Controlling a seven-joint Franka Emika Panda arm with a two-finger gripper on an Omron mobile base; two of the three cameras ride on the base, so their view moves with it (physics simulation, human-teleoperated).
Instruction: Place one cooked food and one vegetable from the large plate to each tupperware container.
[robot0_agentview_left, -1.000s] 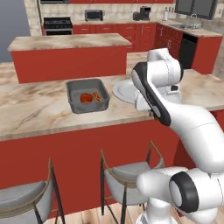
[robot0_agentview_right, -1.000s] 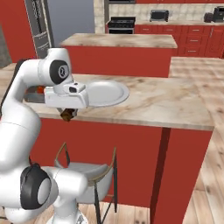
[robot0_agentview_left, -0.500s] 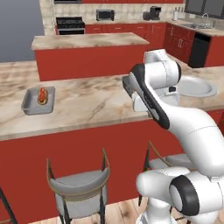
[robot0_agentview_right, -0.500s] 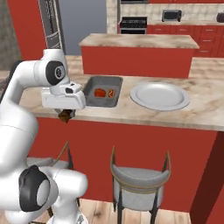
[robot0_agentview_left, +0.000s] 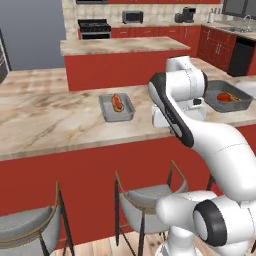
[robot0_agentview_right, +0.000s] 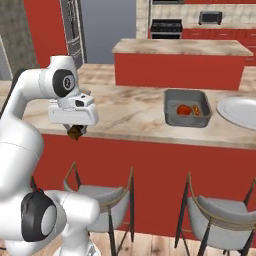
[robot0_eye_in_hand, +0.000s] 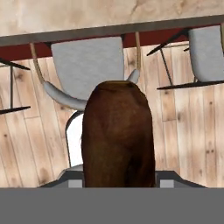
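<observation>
Beside the counter edge, the tool (robot0_agentview_right: 76, 133) is clamped widely around a brown food piece (robot0_eye_in_hand: 117, 135).

The marble-topped counter (robot0_agentview_left: 60, 120) with its red front runs just beyond the gripper (robot0_agentview_right: 76, 132), which hangs off its near edge over the wooden floor (robot0_eye_in_hand: 192, 127). On it, to the gripper's left, sits the paler tub (robot0_agentview_left: 116, 107); to its right the dark tub (robot0_agentview_right: 187, 107) — and farther right still, the white plate (robot0_agentview_right: 240, 112).
</observation>
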